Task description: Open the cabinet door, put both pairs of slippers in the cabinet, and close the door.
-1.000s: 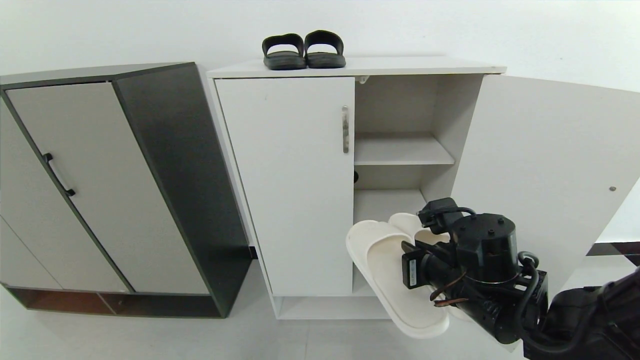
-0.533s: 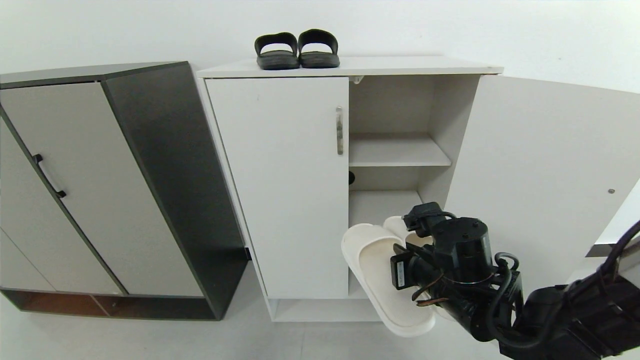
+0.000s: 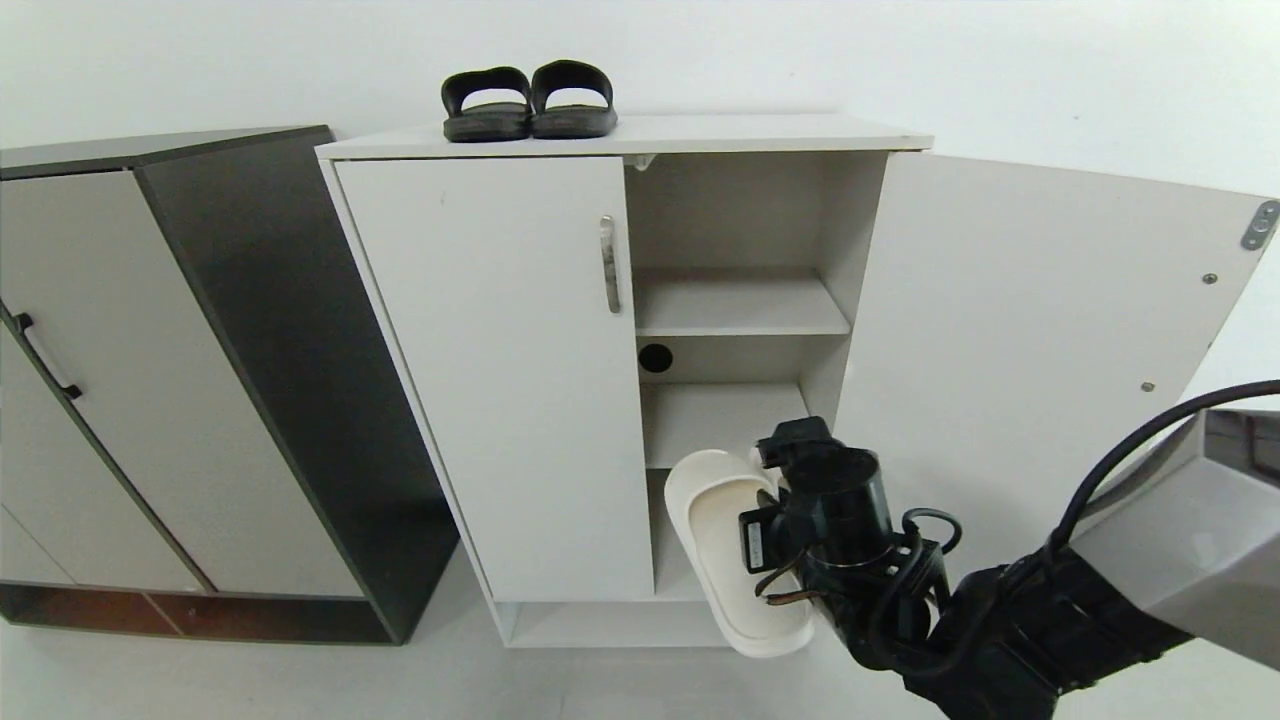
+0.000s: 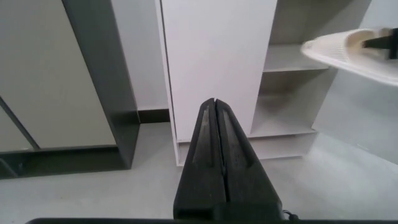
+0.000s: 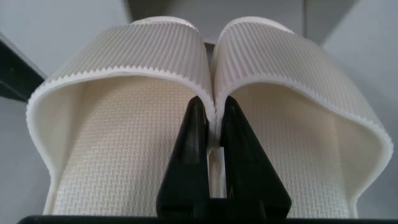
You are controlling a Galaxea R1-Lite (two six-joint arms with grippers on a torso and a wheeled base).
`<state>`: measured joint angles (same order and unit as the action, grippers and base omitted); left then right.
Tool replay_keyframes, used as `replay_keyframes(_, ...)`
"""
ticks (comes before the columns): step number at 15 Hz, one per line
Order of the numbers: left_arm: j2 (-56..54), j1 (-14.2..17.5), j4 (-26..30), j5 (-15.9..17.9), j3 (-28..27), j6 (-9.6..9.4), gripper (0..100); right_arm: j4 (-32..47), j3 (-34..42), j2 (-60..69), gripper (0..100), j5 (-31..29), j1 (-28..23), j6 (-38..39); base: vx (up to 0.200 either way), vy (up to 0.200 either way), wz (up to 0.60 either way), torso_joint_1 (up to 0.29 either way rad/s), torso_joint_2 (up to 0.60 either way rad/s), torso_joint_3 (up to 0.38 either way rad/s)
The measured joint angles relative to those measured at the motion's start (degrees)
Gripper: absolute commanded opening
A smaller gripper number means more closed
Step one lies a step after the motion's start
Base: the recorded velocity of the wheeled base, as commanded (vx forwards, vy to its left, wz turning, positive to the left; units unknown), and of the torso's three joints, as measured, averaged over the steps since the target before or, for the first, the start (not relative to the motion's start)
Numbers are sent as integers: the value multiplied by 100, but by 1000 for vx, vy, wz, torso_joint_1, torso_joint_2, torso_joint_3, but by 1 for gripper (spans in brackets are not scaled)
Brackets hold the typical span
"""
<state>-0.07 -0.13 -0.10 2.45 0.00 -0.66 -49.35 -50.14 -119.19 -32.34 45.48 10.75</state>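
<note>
**White pair pinched at the straps, in front of the open cabinet**

My right gripper (image 5: 213, 107) was clenched on the white slippers (image 3: 722, 545). Its two fingers squeezed together the inner strap edges where the two shoes met. The pair hung tilted, toes up and heels toward the floor, just outside the open right half of the cabinet (image 3: 480, 380) and below its lower shelf (image 3: 720, 415). The door (image 3: 1020, 330) stood swung wide on that side.

I judged them light, moulded foam: soft enough to bend under the pinch, with ribbed straps that gave the fingers some bite. Since I held only the straps, I expected the long soles to droop and sway. One shoe could also have slid free of the other if the squeeze eased. That central pinch looked to me the only hold that took both shoes at once.

The black slippers (image 3: 528, 100) sat side by side, touching, on the cabinet's top above the shut left door. They looked similar in build, so I reckoned on gripping their adjoining straps the same way.

My left gripper (image 4: 216, 112) hung low before the cabinet, fingers pressed together on nothing.
</note>
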Motion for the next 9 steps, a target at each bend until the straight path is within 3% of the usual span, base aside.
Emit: replay_keyframes(9,2,2,0,0,0,-2,0,0,-675,-948,0,-149,-180,24,0,0,0,0,0,0)
